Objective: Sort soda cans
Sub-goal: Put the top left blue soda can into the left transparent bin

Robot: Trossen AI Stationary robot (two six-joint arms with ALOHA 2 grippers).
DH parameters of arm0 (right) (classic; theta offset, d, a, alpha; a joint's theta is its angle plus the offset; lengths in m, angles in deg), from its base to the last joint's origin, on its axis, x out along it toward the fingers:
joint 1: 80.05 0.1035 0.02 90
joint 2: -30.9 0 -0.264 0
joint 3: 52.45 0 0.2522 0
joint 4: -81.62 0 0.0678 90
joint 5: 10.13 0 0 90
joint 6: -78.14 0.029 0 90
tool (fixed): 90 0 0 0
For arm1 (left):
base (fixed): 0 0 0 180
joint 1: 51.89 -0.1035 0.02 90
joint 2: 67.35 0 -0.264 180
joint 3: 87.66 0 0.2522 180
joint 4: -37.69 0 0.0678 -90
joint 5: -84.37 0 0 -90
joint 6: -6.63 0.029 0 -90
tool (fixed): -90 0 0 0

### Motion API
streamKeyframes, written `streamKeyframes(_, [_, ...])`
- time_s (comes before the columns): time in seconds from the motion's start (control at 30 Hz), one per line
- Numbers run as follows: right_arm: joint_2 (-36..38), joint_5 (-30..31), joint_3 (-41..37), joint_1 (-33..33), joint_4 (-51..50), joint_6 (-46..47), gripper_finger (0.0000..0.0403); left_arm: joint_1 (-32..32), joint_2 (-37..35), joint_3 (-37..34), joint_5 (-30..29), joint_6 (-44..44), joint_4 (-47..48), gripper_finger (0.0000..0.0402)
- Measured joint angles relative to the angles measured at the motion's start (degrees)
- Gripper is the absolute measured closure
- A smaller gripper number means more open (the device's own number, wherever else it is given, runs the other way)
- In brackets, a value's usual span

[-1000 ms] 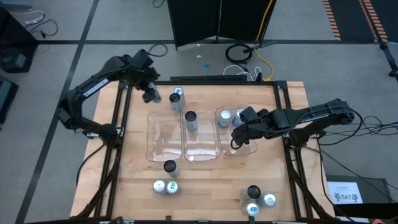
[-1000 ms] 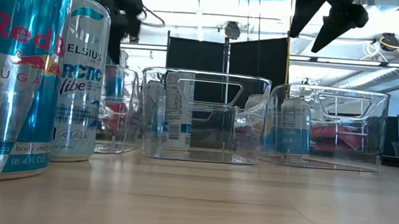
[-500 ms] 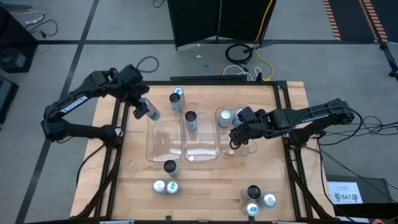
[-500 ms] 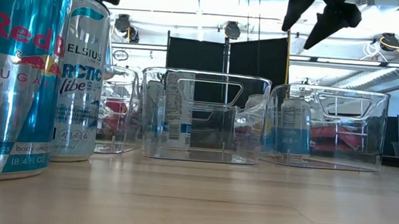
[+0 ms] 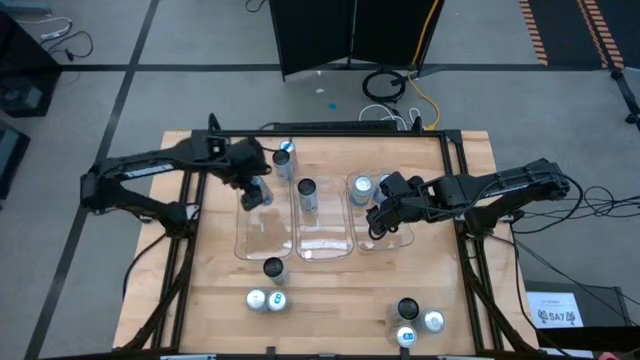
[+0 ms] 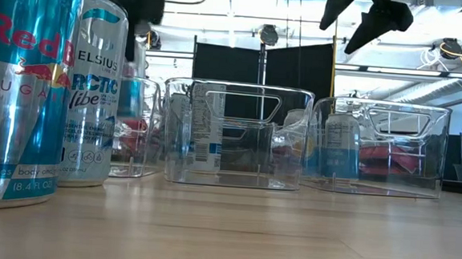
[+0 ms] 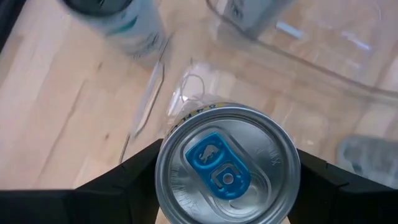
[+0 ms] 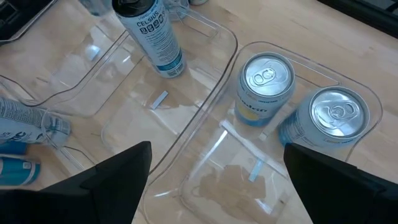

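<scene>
Over the left tray (image 5: 262,228), a blue-topped can (image 7: 227,163) is held upright by the left tool (image 5: 256,192) — it is moving mostly level. Right tool (image 5: 375,222) is kept open, empty, over the right tray (image 8: 348,93).

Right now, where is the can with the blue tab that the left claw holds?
In the high view, the blue-tab can sits in the left claw above the far end of the left clear tray, beside the middle tray.
</scene>
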State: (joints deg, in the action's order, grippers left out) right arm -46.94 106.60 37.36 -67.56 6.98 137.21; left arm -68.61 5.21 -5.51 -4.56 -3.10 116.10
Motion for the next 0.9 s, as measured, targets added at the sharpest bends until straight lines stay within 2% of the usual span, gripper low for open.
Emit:
streamKeyframes(0.1, [0.0,0.0,0.0,0.0,0.0,0.0,0.0044,0.6,2.7,-0.7,0.0,-0.3,-4.6,0.0137])
streamKeyframes(0.47, [0.0,0.0,0.0,0.0,0.0,0.2,0.0044,1.1,10.7,-0.9,0.1,0.0,-10.7,0.0137])
streamKeyframes(0.9, [0.0,-1.6,0.0,0.0,0.0,-0.4,0.0044,1.1,16.1,-0.9,-1.9,-2.5,-10.8,0.0137])
